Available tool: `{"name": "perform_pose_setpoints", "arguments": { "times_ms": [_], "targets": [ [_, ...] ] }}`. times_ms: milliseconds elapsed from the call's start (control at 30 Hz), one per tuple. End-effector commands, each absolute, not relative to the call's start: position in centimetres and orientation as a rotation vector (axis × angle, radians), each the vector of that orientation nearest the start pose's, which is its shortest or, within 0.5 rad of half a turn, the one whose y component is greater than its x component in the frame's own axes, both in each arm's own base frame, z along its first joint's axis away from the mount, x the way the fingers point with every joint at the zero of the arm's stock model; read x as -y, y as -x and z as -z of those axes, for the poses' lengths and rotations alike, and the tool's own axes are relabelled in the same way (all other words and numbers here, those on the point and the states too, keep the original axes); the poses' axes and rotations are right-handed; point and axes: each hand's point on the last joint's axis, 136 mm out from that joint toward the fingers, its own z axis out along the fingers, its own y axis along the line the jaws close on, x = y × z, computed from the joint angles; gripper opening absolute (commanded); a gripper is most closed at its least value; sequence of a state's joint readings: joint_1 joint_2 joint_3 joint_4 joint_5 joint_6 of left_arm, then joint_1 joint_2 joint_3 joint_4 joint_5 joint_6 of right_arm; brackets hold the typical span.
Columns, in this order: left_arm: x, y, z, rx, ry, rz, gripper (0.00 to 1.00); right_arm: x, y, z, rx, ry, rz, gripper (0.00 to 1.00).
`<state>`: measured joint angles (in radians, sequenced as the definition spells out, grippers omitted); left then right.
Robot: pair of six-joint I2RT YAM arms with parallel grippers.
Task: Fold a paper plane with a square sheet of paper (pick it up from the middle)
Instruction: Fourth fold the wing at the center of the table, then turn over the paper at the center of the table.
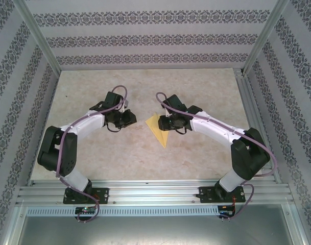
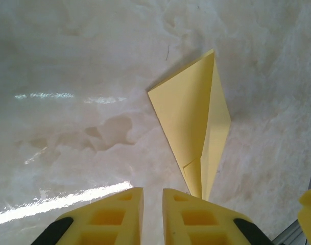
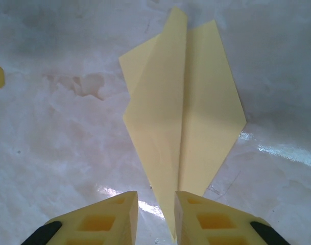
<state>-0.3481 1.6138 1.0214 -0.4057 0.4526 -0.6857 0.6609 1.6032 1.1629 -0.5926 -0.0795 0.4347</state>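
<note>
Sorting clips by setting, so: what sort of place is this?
Likely a lab robot test cell, not a home: the left arm and right arm are bolted to an aluminium rail, and patterned panels on a metal frame box in the marble-look tabletop.

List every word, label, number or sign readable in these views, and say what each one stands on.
No text can be read in any of the views.
The folded paper is plain pale yellow with no print.
The walls carry ornamental bands, not lettering.
The small boards under the arm bases are too small for any marking to be read.
</note>
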Motion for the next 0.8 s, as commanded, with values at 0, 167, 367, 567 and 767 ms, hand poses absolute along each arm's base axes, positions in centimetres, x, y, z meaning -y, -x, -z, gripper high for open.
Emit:
{"name": "perform_pose_setpoints", "arguments": {
  "times_ms": [0,167,367,567,767],
  "targets": [
    [20.6,-35.3,-12.4,-2.561,0.275,0.980,0.20,-25.7,-31.2,-11.4,-2.667,0.359,-0.428,0.26],
    [21.0,-33.9,-11.5,-2.556,0.302,1.049,0.23,-25.3,-30.7,-7.6,-2.786,0.297,-0.420,0.27],
    [24.1,-32.2,-10.3,-2.592,0.262,1.157,0.27,-25.1,-30.4,-5.6,-2.817,0.142,-0.629,0.31],
    [27.3,-31.6,-8.9,-2.664,0.213,1.189,0.29,-25.0,-30.0,-3.8,-2.853,0.113,-0.634,0.35],
    [30.7,-31.1,-8.7,-2.678,0.179,1.276,0.29,-24.0,-30.2,-2.6,-2.885,0.087,-0.584,0.36]
  ]
}}
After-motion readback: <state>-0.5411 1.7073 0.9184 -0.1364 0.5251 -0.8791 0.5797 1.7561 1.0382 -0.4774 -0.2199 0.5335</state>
